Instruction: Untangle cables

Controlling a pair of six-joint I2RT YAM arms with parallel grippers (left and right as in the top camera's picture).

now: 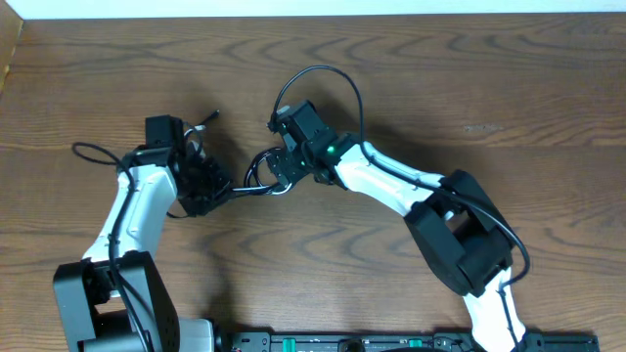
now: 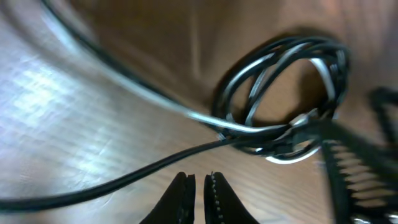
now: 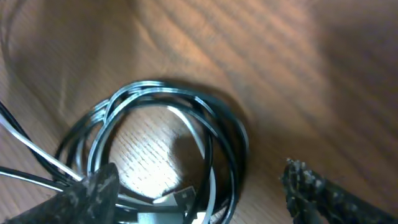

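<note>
Cables (image 3: 155,88): black-and-white coil on table (image 1: 440,78), centre of overhead frame, between my two grippers. My right gripper (image 3: 196,180) spread wide, straddling coil's lower part. My left gripper (image 2: 200,186) pinched together, empty, bottom centre; coil upper right, black strand crossing just above tips.

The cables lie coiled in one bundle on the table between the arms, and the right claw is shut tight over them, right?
Not quite: the right claw is open, its fingers spread wide either side of the cables, as the right wrist view shows. The cables do lie coiled in one bundle on the table between the arms.
</note>
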